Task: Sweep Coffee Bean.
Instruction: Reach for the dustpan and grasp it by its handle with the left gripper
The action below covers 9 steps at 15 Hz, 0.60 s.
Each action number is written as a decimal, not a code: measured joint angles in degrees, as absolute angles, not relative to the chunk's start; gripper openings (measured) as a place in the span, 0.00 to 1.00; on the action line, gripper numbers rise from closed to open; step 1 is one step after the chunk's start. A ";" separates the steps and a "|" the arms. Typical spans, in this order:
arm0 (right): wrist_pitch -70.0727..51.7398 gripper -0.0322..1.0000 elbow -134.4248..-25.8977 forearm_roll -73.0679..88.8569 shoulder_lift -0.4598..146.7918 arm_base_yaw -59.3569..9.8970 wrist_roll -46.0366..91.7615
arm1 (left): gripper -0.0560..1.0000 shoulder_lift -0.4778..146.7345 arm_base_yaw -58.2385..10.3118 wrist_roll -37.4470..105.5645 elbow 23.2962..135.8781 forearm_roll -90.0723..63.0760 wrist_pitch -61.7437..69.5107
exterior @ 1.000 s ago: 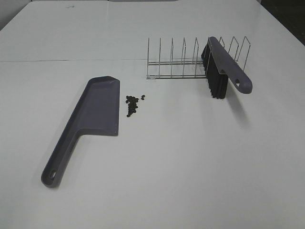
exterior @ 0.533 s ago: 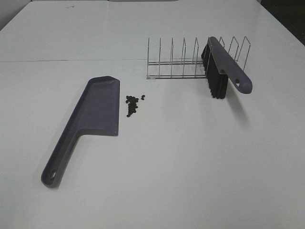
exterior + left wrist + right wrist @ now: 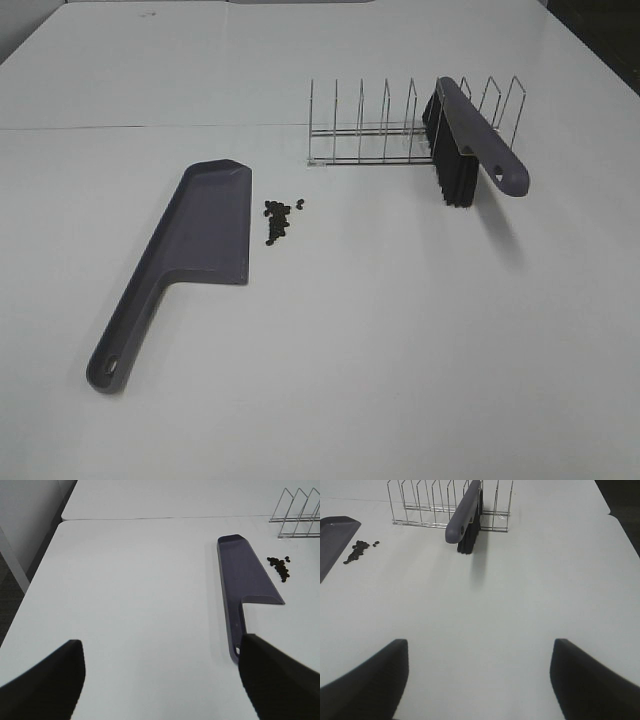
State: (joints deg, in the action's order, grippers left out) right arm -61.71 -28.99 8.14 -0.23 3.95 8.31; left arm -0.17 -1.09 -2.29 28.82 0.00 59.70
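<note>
White tabletop. Nearest, the left claw and right claw gape wide, holding nothing. Left of centre lies the purple dustpan, with the coffee bean cluster just beside its blade. The beans look light, hard and prone to roll: sweep, don't pinch. Upper right, the brush leans in the wire rack; grip its stiff handle.

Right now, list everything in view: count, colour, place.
dustpan: 1, grey-purple, flat on the table, left of the beans in the high view
coffee beans: one small cluster, dark brown, beside the dustpan's blade, not touching it
wire rack: 1, silver, behind the beans
brush: 1, grey-purple handle, black bristles, propped in the rack's right-hand slots
table: 1, white, under everything
left gripper: 1, dark, open, empty, near the dustpan handle
right gripper: 1, dark, open, empty, facing the brush
</note>
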 joint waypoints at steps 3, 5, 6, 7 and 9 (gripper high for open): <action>-61.71 0.70 -28.99 8.14 -0.23 3.95 8.31 | 0.80 -0.17 -1.09 -2.29 28.82 0.00 59.70; -61.71 0.70 -28.99 8.14 -0.23 3.95 8.31 | 0.80 -0.17 -1.09 -2.29 28.82 0.00 59.70; -61.71 0.70 -28.99 8.14 -0.23 3.95 8.31 | 0.80 -0.17 -1.09 -2.29 28.82 0.00 59.70; -61.71 0.70 -28.99 8.14 -0.23 3.95 8.31 | 0.80 -0.17 -1.09 -2.29 28.82 0.00 59.70; -61.71 0.70 -28.99 8.14 -0.23 3.95 8.31 | 0.80 -0.17 -1.09 -2.29 28.82 0.00 59.70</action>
